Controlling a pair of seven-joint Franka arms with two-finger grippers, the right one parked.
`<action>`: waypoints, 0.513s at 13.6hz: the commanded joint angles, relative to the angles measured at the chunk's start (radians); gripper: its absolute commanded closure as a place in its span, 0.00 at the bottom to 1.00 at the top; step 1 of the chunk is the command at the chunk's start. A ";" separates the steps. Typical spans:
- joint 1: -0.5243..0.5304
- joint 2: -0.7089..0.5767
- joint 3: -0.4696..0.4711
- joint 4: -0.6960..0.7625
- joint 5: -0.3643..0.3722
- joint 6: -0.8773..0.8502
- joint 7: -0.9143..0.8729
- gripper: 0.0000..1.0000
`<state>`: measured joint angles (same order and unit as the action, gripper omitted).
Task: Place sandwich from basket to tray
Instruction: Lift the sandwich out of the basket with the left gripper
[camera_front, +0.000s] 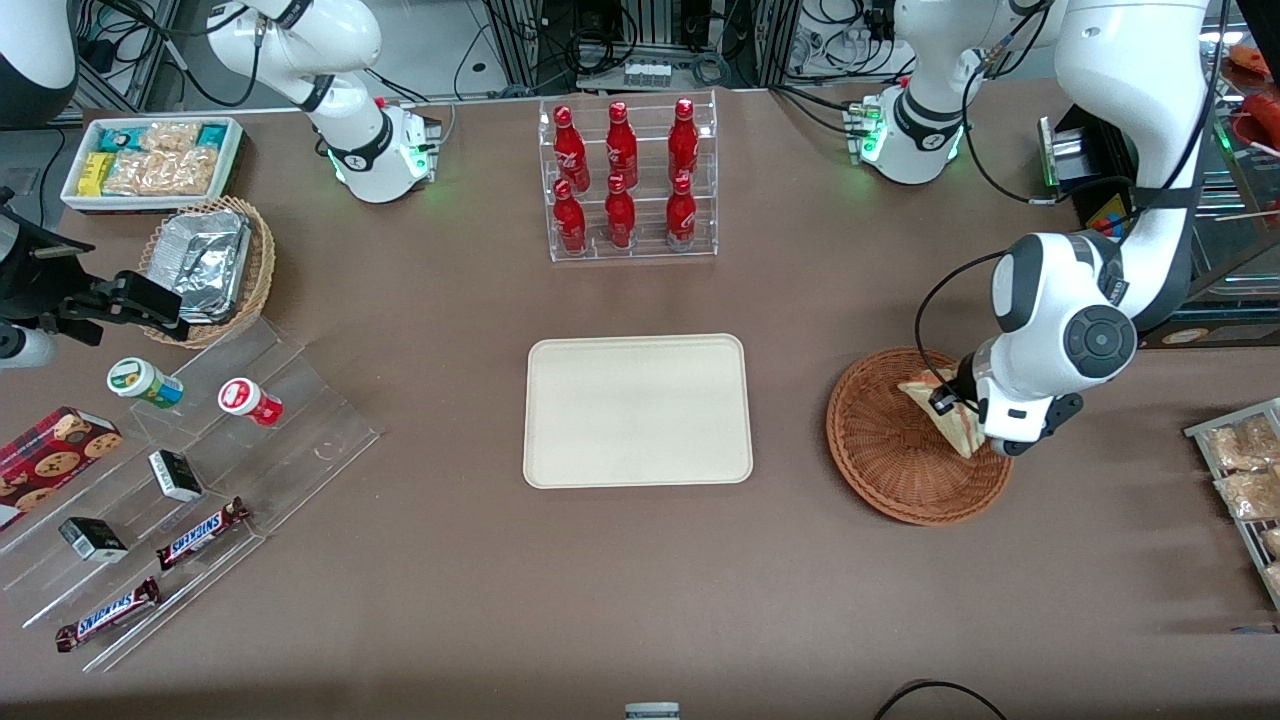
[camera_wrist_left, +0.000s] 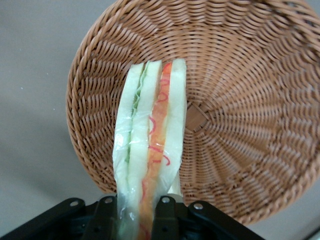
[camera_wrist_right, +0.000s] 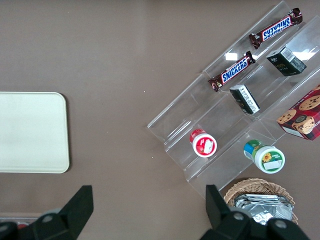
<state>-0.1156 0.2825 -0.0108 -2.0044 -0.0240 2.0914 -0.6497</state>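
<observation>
The sandwich is a wrapped wedge of pale bread with red and green filling along its edge. It stands on edge over the round reddish-brown wicker basket toward the working arm's end of the table. My left gripper is shut on it; in the left wrist view the gripper has its fingers pressed on both sides of the sandwich, with the basket beneath. The cream-beige tray lies bare at the table's middle, beside the basket; it also shows in the right wrist view.
A clear rack of red bottles stands farther from the front camera than the tray. A wire tray of snack packets lies at the working arm's end. Clear steps with candy bars and cups, a tan foil-tray basket and a white snack bin lie toward the parked arm's end.
</observation>
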 joint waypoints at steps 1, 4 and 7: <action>-0.007 -0.019 -0.021 0.070 0.015 -0.100 0.074 1.00; -0.009 -0.022 -0.079 0.113 0.015 -0.140 0.123 1.00; -0.025 -0.006 -0.181 0.144 0.079 -0.126 0.122 1.00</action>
<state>-0.1252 0.2693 -0.1424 -1.8909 -0.0028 1.9800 -0.5348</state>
